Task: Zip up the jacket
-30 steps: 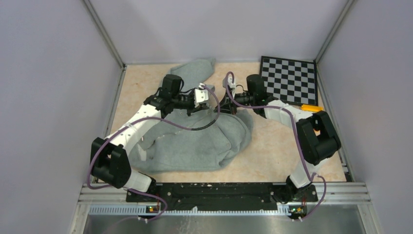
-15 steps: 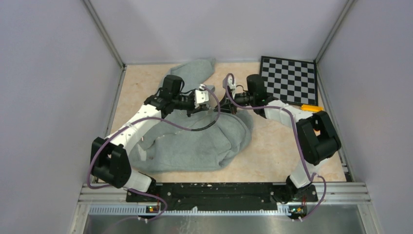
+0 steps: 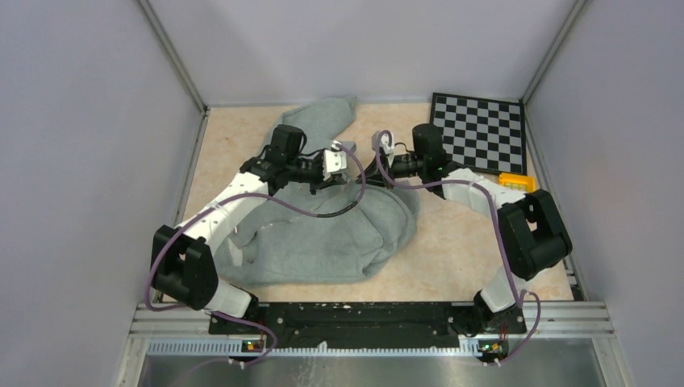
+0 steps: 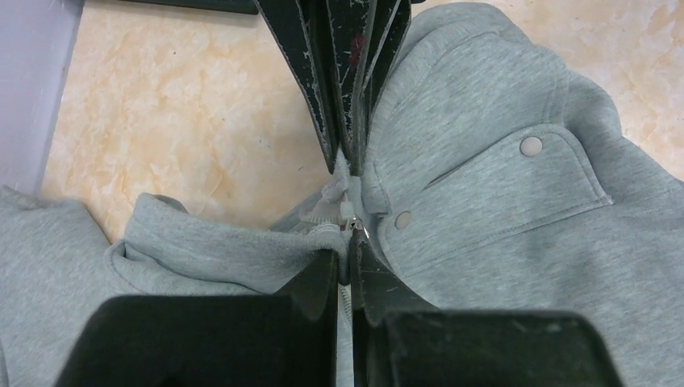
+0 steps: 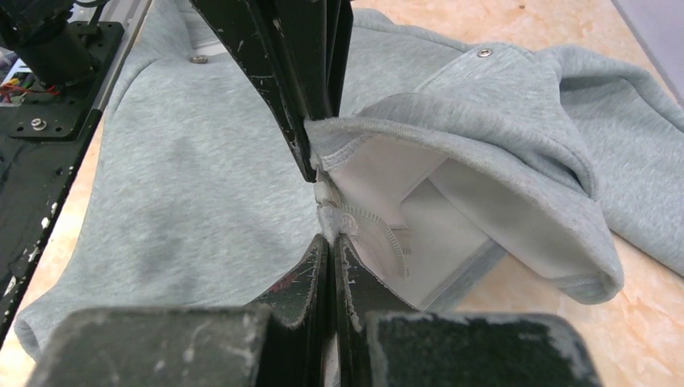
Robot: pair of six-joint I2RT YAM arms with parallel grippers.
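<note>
The light-grey jacket [image 3: 331, 230] lies crumpled across the middle of the table. My left gripper [image 3: 348, 168] and right gripper [image 3: 369, 171] meet tip to tip over its right front edge. In the left wrist view the left gripper [image 4: 348, 251] is shut on the ribbed hem beside the zipper, with the small metal pull [image 4: 356, 227] just past its tips. The right gripper [image 5: 331, 240] is shut on the pale zipper tape [image 5: 327, 211]. The open flap shows white lining and a line of zipper teeth [image 5: 390, 236].
A black-and-white checkerboard [image 3: 478, 131] lies at the back right, with a yellow object [image 3: 516, 181] near the right arm. Grey walls close in both sides and the back. A pocket flap with snap buttons [image 4: 531, 146] lies right of the zipper.
The right arm's elbow and forearm have shifted slightly right and nearer. Both grippers stay shut at the same spot on the jacket's zipper edge.
</note>
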